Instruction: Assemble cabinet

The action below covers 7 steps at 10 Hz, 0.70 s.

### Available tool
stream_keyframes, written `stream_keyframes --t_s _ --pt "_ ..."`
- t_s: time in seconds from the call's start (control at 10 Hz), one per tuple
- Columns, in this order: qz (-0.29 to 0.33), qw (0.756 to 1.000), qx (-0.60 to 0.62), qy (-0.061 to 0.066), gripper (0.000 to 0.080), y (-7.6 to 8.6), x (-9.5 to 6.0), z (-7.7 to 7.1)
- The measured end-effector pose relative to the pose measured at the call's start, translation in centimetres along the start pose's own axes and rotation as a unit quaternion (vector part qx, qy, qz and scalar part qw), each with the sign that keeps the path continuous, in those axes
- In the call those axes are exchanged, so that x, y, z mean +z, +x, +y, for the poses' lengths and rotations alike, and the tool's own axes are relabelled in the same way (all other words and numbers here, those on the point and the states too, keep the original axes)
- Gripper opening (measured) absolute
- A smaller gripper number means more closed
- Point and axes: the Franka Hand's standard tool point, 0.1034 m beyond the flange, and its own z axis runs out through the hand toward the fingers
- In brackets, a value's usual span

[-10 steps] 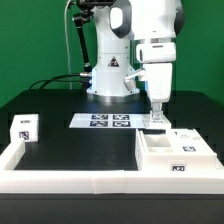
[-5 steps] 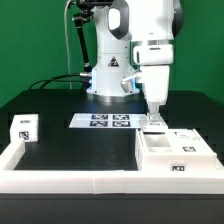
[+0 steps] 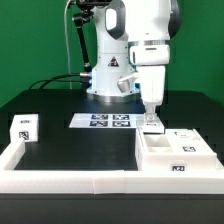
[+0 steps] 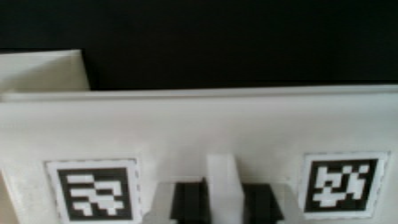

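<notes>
Black table (image 3: 70,150) under everything. A low white border wall (image 3: 70,182) runs along the near edge and up the side on the exterior view's left of my jaws.

Next biggest is the cabinet body (image 3: 176,156): an open white box lying flat, just beside my jaws on the exterior view's right and nearer the camera. It has compartments open upward and a small tag on the front face.

The marker board (image 3: 104,121) is a flat strip w/ four printed tags, lying near my jaws on the exterior view's left. Nothing stands btwn us.

Well apart on that same side, by the wall, sits a small white tagged part (image 3: 24,127).

My gripper (image 3: 151,112) points straight down, w/ a white cabinet panel (image 3: 152,126) directly below the fingertips, tags facing the camera. In the wrist view the panel (image 4: 196,125) fills most of the frame. It's plain white plastic, blurred, w/ two black-and-white square tags (image 4: 93,190) on its face, one to each side of my fingers (image 4: 187,205).

Jaws are nearly together, pinching a narrow white rib of the panel btwn the dark pads. Past the panel's far edge there's only black table and a pale corner of some other white thing; can't tell which.
</notes>
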Motion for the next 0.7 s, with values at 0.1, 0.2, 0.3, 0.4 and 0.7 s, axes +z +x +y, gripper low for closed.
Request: stream_keyframes --t_s 0.1,0.2,0.3,0.4,0.7 --pt "-0.001 1.0 0.0 0.003 0.0068 0.0 0.15 0.01" --pt "-0.002 1.0 0.001 0.007 0.0068 -0.07 0.36 0.03" --pt "-0.002 1.0 0.001 0.008 0.0068 -0.08 0.37 -0.02" --pt "-0.002 1.0 0.001 0.008 0.0068 -0.07 0.38 -0.02" --pt "-0.006 1.0 0.0 0.009 0.0068 -0.03 0.21 0.77"
